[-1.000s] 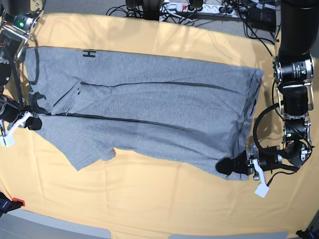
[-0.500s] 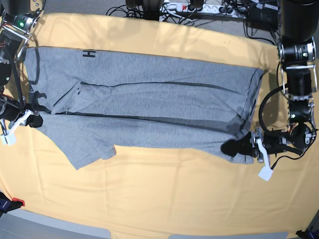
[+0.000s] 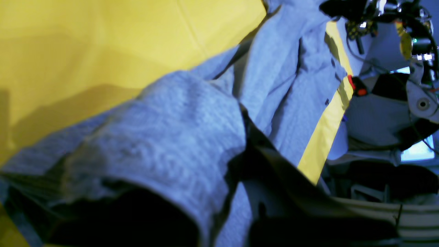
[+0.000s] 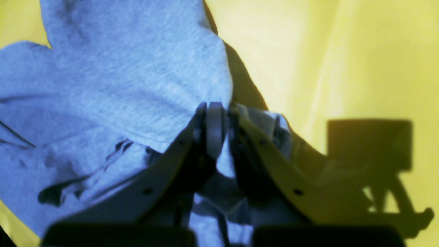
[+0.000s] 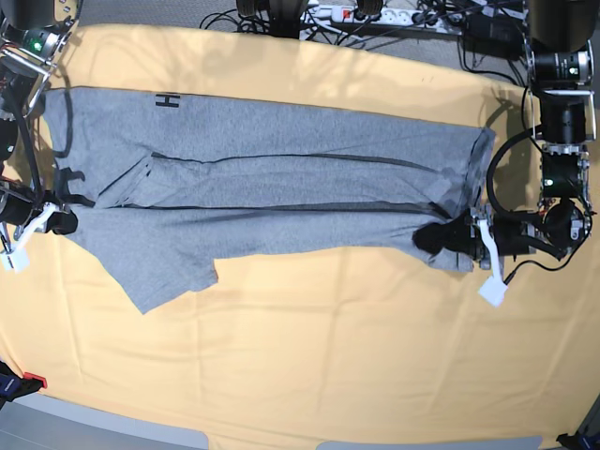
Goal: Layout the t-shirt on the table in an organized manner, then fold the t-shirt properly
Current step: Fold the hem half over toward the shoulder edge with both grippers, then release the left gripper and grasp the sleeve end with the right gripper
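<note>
Across the table [image 5: 300, 356] the t-shirt [image 5: 281, 169] lies stretched sideways, its far long edge flat on the pale yellow cloth with a bit of black lettering showing near one corner, and its near long edge lifted between my two arms. At the base view's right, my left gripper [image 5: 448, 246] is clamped on the bottom corner of the shirt; in the left wrist view, grey knit bunches right against the lens and hides the jaws themselves. At the base view's left, my right gripper [image 4: 219, 118] pinches the cloth at the shoulder end, both fingers pressed together on a gathered wad of fabric, with a sleeve [image 5: 173, 277] hanging loose below it onto the table. I judge I am part-way through a lengthwise fold, carrying the near edge over toward the far one. The shirt is light, soft cotton with no stiffness: it sags wherever I do not support it, drapes into creases, and the span between my hands will droop unless I keep it lightly taut. It is not slippery or fragile, so a firm pinch holds, but a grip on a single layer could let the other layer slide away. The best holds are the corners and hems, where the doubled seam gives body; the dangling sleeve will need tucking in.
</note>
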Robot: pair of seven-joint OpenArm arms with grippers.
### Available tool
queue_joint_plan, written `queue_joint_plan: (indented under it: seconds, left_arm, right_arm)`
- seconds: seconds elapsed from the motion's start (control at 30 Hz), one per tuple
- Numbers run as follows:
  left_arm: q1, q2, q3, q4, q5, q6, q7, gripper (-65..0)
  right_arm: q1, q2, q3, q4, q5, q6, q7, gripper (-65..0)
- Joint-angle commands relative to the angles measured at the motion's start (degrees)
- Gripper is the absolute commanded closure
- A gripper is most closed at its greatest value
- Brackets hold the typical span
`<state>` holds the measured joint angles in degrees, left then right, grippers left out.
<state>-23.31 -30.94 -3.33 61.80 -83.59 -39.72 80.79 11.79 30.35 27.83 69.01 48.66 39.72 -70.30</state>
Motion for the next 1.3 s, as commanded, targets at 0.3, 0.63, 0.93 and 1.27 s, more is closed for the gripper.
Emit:
queue_joint_plan:
  seconds: [0.3,0.63,0.93,1.27]
  left_arm:
    - [-0.48,-4.92,-0.55,1.36,-1.41,-0.28,-0.79,0.0]
    - [2.60,-5.09,-0.55,1.36,-1.41,-0.28,-0.79,0.0]
    - [5.68,-4.96,-0.55,1.29,-1.41,-0.28,-0.79,-30.4]
    - [5.66,-4.96,-0.55,1.29,-1.41,-0.28,-0.79,-43.0]
  right_arm:
    - [1.25,1.92,0.33,1.14,1.03,0.28,0.59,0.0]
    - [1.22,1.92,0.33,1.14,1.36,0.28,-1.92,0.0]
    - [1.55,2.03,0.33,1.14,2.54,0.28,-2.78,-17.4]
    - [1.81,6.99,0.33,1.14,16.24,0.28,-1.75,-39.2]
